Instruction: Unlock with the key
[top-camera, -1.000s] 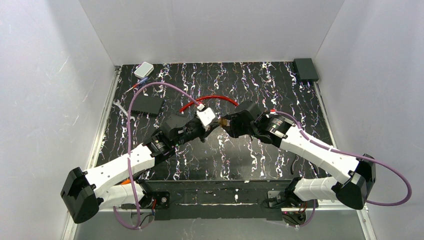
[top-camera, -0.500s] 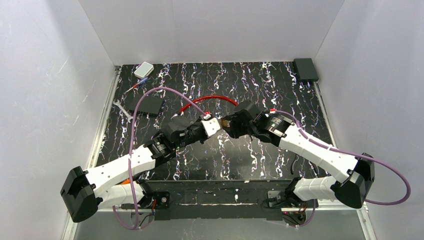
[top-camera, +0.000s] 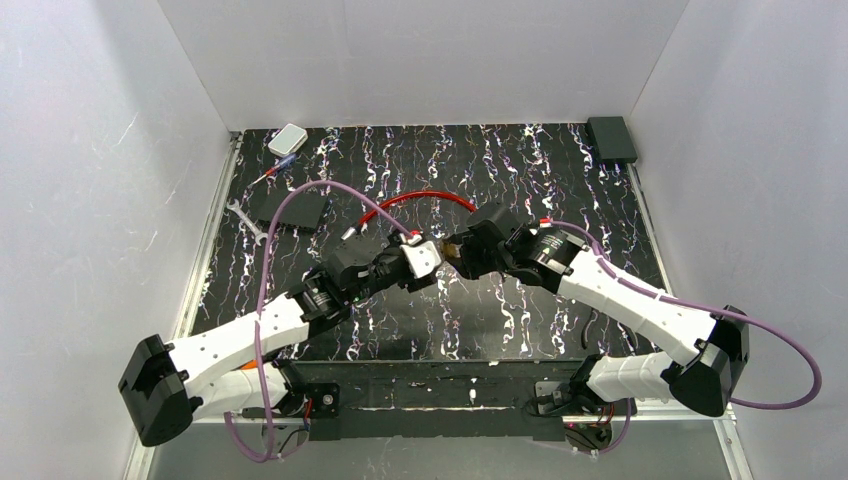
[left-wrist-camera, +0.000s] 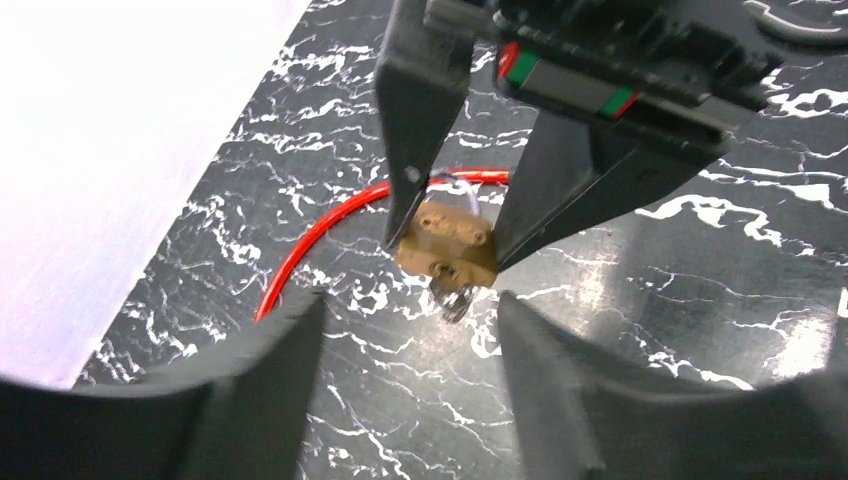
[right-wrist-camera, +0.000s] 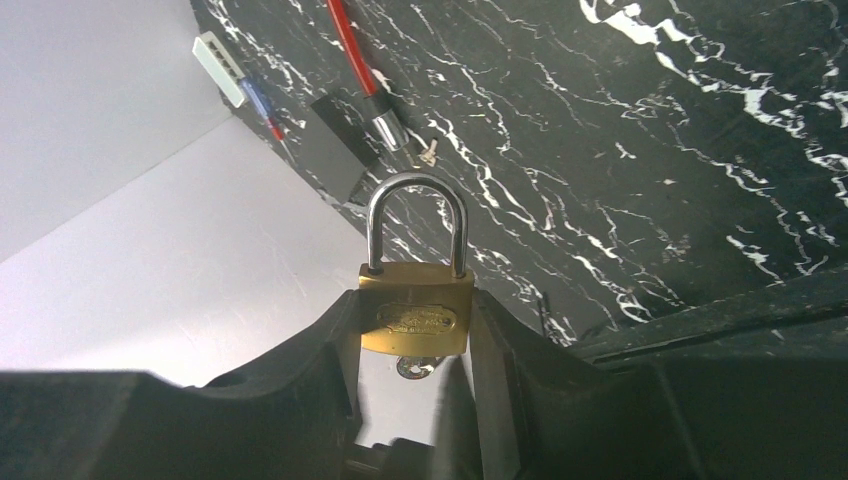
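Over black marbled tabletop (top-camera: 560, 180), right tool (right-wrist-camera: 416, 305) clamps brass padlock (left-wrist-camera: 447, 243) midair, key (left-wrist-camera: 453, 297) sticking out its bottom straight toward open left tool (left-wrist-camera: 410, 302) just beside it, shackle pointing away.

We see a small brass padlock (right-wrist-camera: 417, 318) with a silver steel shackle. Its body is clamped on both sides between the fingers of the right gripper (right-wrist-camera: 415, 300), shackle pointing away from the wrist. Both shackle legs look seated in the body. A small silver metal key (right-wrist-camera: 414, 367) sticks out of the keyhole in the face opposite the shackle.
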